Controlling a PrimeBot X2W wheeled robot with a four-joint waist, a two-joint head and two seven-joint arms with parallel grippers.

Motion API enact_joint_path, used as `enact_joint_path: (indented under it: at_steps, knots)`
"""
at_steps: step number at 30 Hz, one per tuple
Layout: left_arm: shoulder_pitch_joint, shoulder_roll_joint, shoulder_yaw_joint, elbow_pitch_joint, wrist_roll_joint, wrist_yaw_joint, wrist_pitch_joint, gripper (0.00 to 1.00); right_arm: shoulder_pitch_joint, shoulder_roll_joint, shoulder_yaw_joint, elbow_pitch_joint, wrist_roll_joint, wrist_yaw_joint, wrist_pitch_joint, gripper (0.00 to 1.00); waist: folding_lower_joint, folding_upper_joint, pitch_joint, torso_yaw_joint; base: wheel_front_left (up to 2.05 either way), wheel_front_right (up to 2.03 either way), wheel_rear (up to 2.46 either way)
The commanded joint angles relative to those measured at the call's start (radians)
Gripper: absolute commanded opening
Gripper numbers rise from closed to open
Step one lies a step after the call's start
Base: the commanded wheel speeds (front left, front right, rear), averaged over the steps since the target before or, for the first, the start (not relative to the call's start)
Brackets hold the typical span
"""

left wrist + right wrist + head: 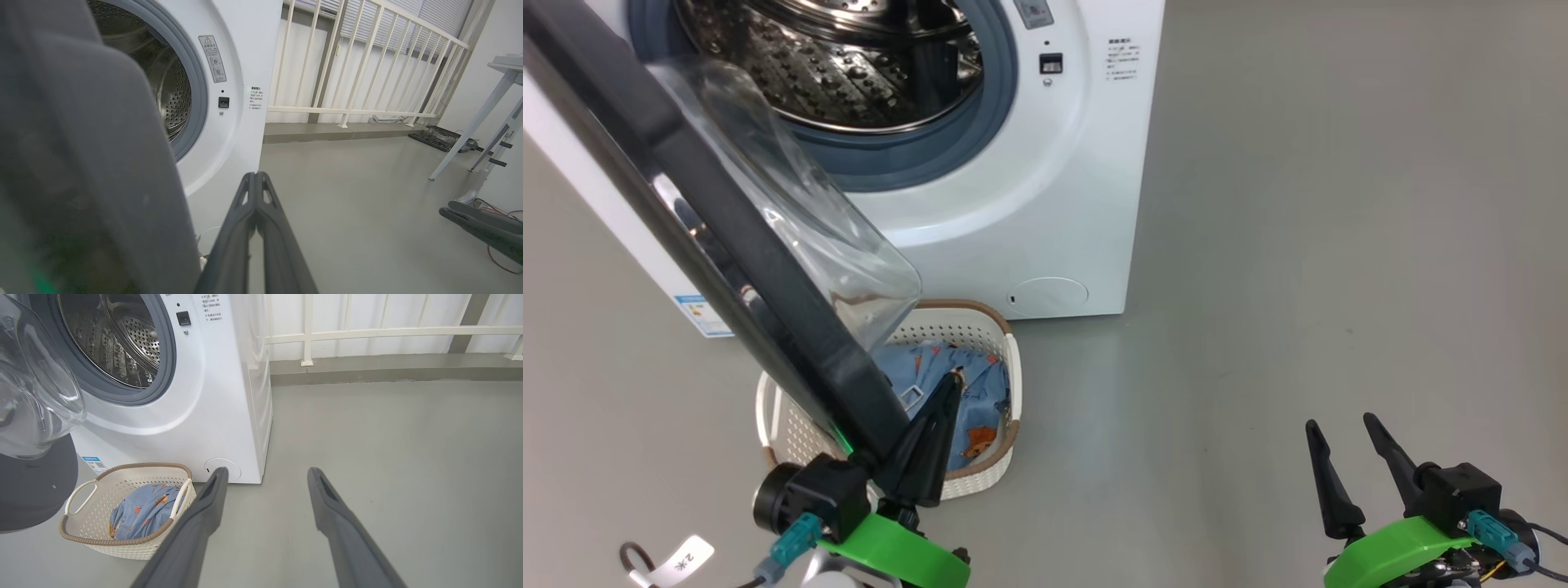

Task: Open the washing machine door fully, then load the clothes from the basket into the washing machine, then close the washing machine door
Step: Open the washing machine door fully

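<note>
**Head view.** Shows the washing machine (1045, 204) at 12 o'clock with the steel drum (849, 73) exposed. Shows the washing machine door (768, 298) swung open, running from 10 o'clock down to 7 o'clock, glass bowl facing the machine. Places the basket (956, 331) on the floor (1298, 245) at 8 o'clock, partly behind the door, with the clothes (984, 392) inside. Finds the left pincer (953, 377) at 7 o'clock, fingers pressed together on nothing, just beside the door's lower rim and above the basket. Finds the right pincer (1340, 421) at 4 o'clock, fingers apart, above the floor, well apart from the basket.

**Left wrist view.** Confirms fingers together, nothing between. Shows the door as a dark blur at 9 o'clock, the drum opening at 11 o'clock, a white railing (367, 61) at 1 o'clock.

**Right wrist view.** Confirms fingers spread above the floor. Shows the basket at 8 o'clock holding the blue clothes, the door's glass bowl at 9 o'clock, the machine at 11 o'clock.
</note>
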Motion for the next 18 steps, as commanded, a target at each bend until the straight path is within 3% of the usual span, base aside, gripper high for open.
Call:
enact_joint_path:
  at_steps: [1, 18]
  knots:
    - [-0.011, 0.023, 0.050, -0.025, 0.002, 0.010, -0.005, 0.00, -0.029, -0.002, 0.028, -0.019, 0.004, 0.006, -0.012, 1.00, 0.0000, 0.0000, -0.004, 0.011, 0.00, 0.00, 0.00]
    - [0.039, 0.023, 0.047, -0.049, 0.020, 0.023, -0.005, 0.00, -0.019, 0.001, 0.019, -0.018, 0.011, 0.006, -0.012, 1.00, 0.0000, 0.0000, -0.016, 0.068, 0.00, 0.00, 0.00]
